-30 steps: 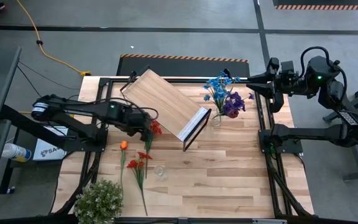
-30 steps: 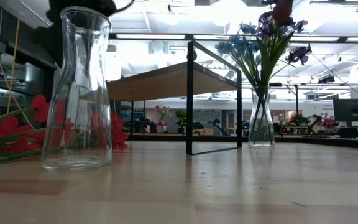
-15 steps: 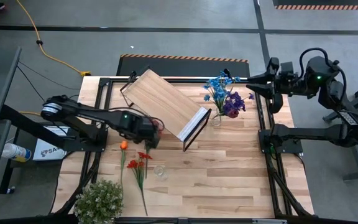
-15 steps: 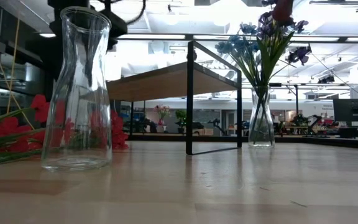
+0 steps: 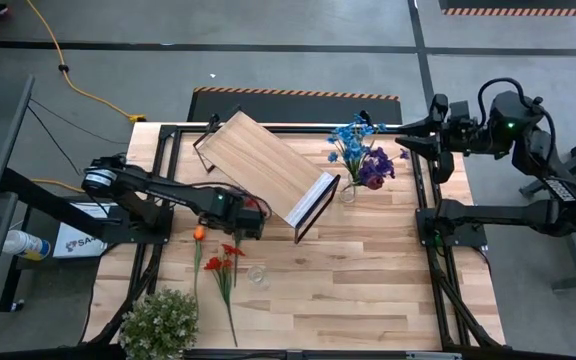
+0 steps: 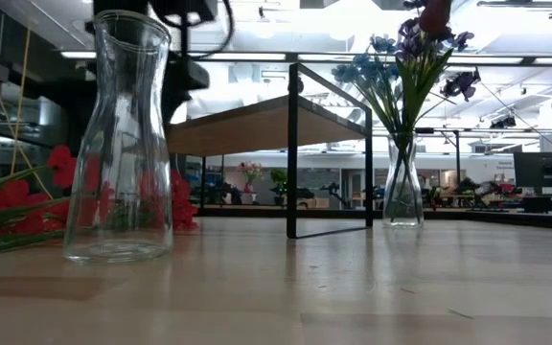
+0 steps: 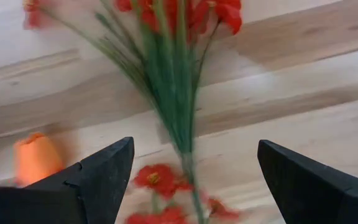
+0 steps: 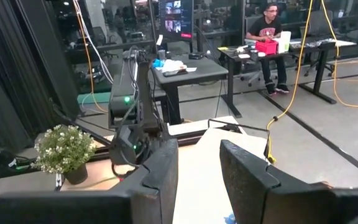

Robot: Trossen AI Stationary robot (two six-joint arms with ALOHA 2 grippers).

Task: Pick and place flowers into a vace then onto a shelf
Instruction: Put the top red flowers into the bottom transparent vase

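From above, the left end effector [image 5: 251, 217] hangs over the desk [image 5: 368, 290] just above the red flowers [image 5: 224, 262], beside the shelf [image 5: 263, 167], which lies skewed. An orange bloom [image 5: 199, 233] lies next to them, a small empty glass [image 5: 258, 276] close by. A vase [image 5: 349, 190] of blue and purple flowers [image 5: 361, 150] stands by the shelf's end. The right end effector [image 5: 405, 137] waits at the desk's far right edge. A bushy plant [image 5: 158, 322] sits at the near left corner.

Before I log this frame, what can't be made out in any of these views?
- Left end effector: open, but the blurred left wrist view does not show whether it touches the red flowers.
- Red flowers in the low view: the empty glass vase covers them and the edge cuts them off.
- Filled vase: too small in the high view to count its blue and purple flowers.
- Right end effector: holds nothing visible.
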